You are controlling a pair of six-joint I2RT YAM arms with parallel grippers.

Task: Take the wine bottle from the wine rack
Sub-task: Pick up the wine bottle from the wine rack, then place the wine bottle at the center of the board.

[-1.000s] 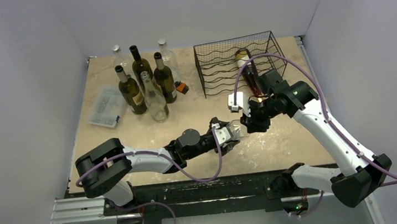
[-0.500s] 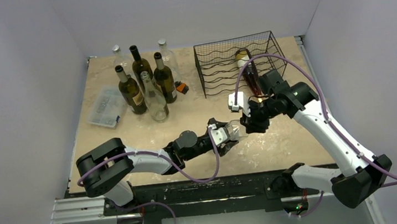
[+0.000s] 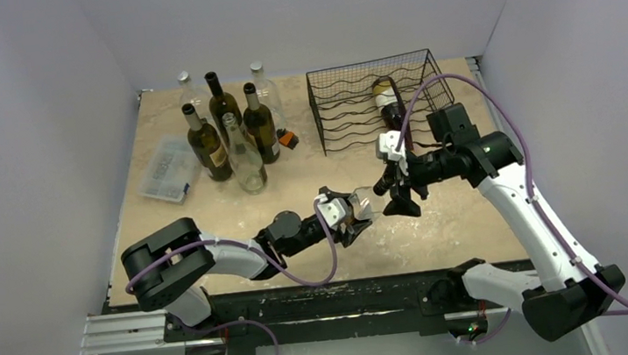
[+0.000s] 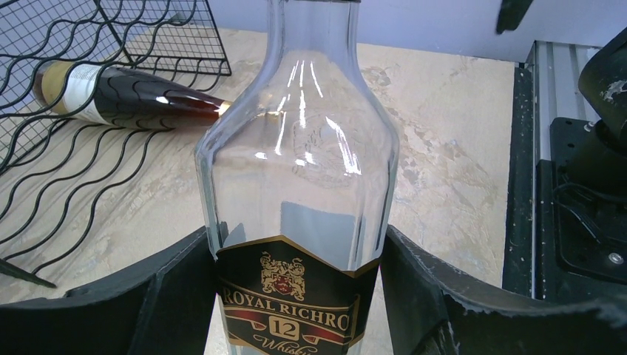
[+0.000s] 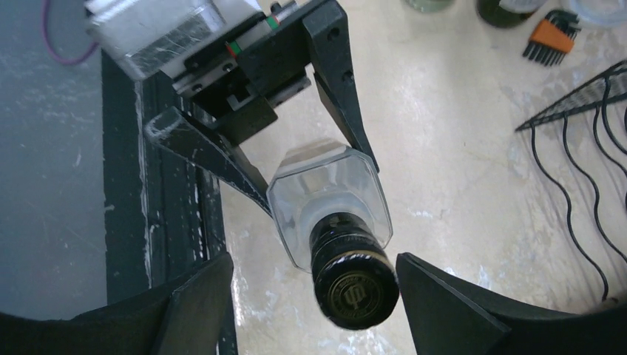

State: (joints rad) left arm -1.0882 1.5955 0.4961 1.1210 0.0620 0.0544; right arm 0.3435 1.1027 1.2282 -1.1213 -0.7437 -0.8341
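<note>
The clear bottle [image 4: 299, 185], square-shouldered with a whisky label, is off the wine rack [image 3: 347, 103]. It hangs tilted over the near middle of the bench [image 3: 472, 205], around 6 o'clock in the top view, with its cap [image 5: 356, 292] aimed at roughly 2 o'clock. The left jaws are closed across its body at the label, one pad flat on each side, and carry it. The right jaws stand wide on either side of the capped neck and grip nothing; one finger is close beside the cap, the other well off it.

The bottle is glass: stiff, smooth and slippery, and it would break in a fall. It looks empty, so it is probably light. The flat faces where the left jaws sit seem the soundest hold; the neck below the cap is narrower and rounder.

A dark bottle [image 3: 389, 108] with a pale label lies on its side in the rack at 1 o'clock, its narrow end seemingly toward the arms. I cannot tell its fill. If full it will be heavy, and it is best drawn out along its wire trough.

At 11 o'clock stands a cluster of upright bottles [image 3: 231, 133], with a clear plastic box [image 3: 166, 167] just beside them at 10 o'clock.
</note>
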